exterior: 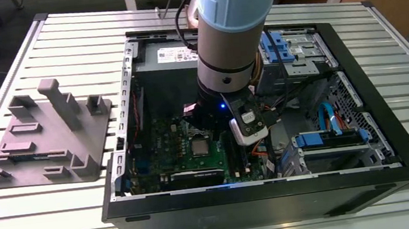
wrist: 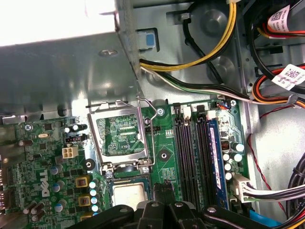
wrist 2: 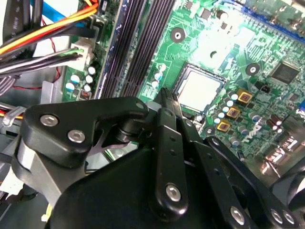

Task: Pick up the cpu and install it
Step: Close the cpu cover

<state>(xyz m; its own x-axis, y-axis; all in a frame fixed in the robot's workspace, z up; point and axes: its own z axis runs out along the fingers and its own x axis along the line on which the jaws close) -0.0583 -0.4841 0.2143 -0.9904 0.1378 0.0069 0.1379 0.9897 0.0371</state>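
Observation:
The cpu (wrist 2: 200,88) is a small silvery square lying flat in its socket on the green motherboard (exterior: 164,148). It also shows as the cpu (wrist: 128,194) in the first wrist view and the cpu (exterior: 198,146) in the exterior view. My gripper (wrist 2: 165,95) hangs just beside it, over the board between the socket and the memory slots, fingers together and holding nothing. The gripper (wrist: 162,190) tips sit close to the chip's edge. The metal socket frame (wrist: 119,136) stands hinged open behind the chip.
The board lies inside an open black computer case (exterior: 274,201) on a slatted table. Black memory slots (wrist: 190,152) run beside the socket. Bundled cables (wrist: 205,88) and blue drive bays (exterior: 332,138) crowd one side. A grey fixture tray (exterior: 47,136) sits at the exterior view's left.

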